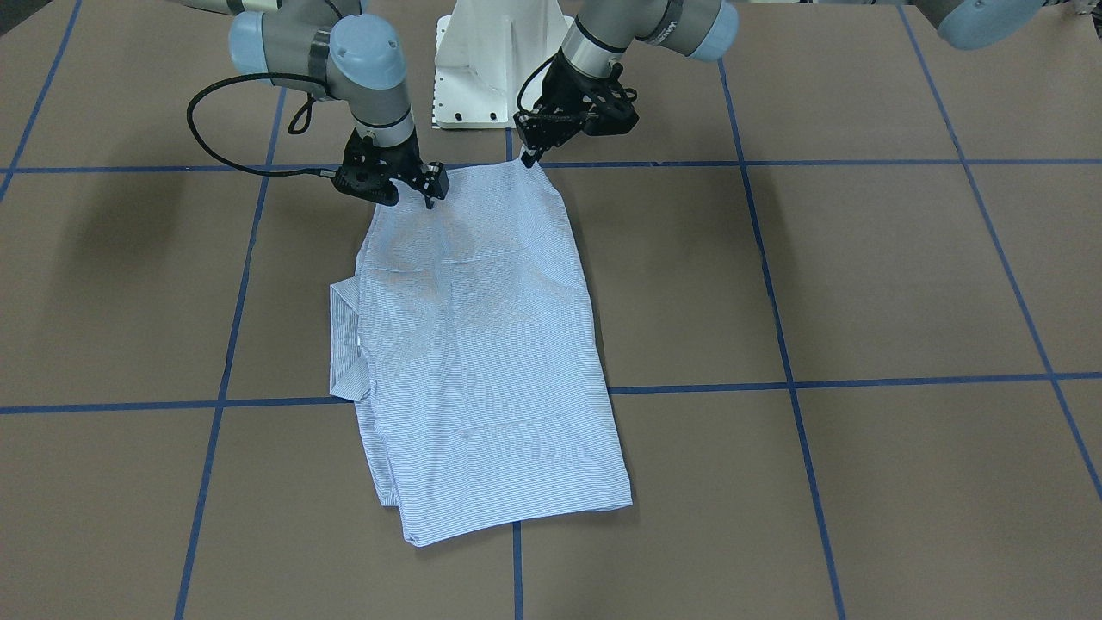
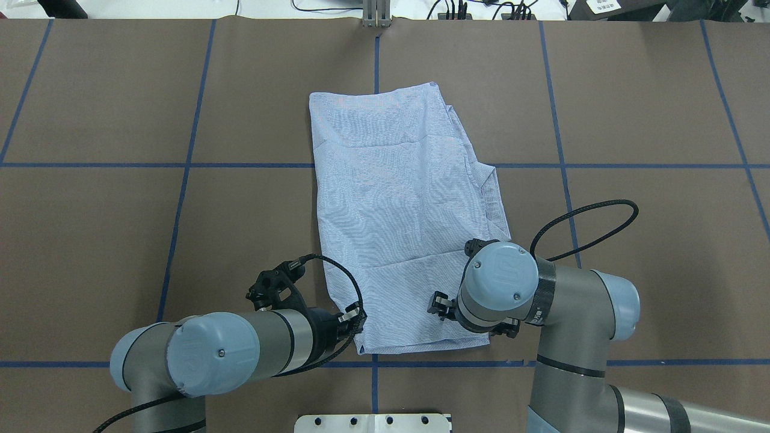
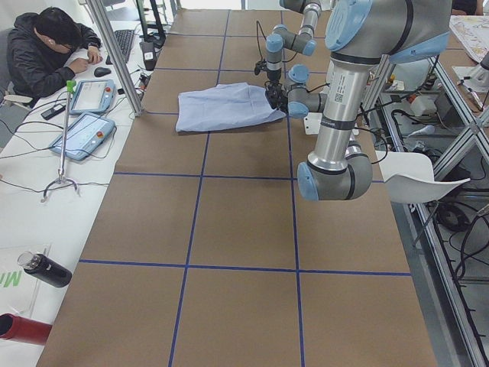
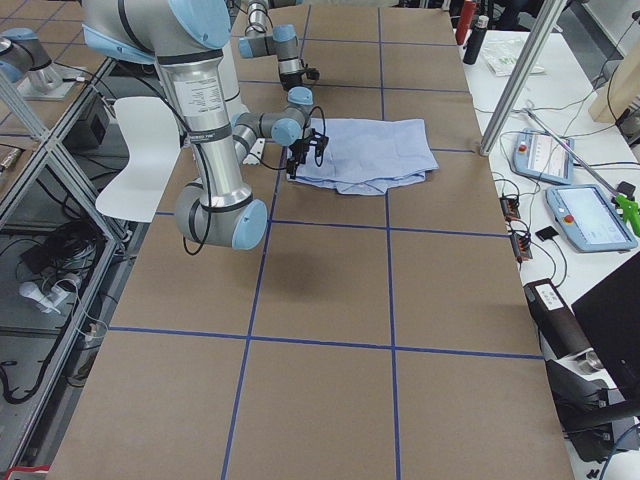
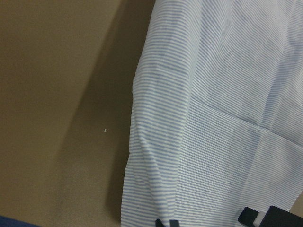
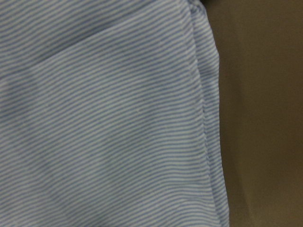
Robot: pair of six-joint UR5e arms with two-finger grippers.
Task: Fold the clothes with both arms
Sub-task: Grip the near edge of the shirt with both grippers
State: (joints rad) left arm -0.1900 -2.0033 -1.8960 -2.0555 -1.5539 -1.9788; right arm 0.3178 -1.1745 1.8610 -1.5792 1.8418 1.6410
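A brown surface (image 1: 861,275) crossed by blue tape lines carries the folded shirt (image 1: 482,344) near the robot's base. The left hand (image 1: 531,155) pinches 1 near corner of it, fingers closed. The right hand (image 1: 429,200) touches the other corner; its fingers are still open.

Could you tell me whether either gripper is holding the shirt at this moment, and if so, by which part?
Only the left does: the left gripper pinches the shirt at one robot-side corner, the right gripper is open at the opposite one.
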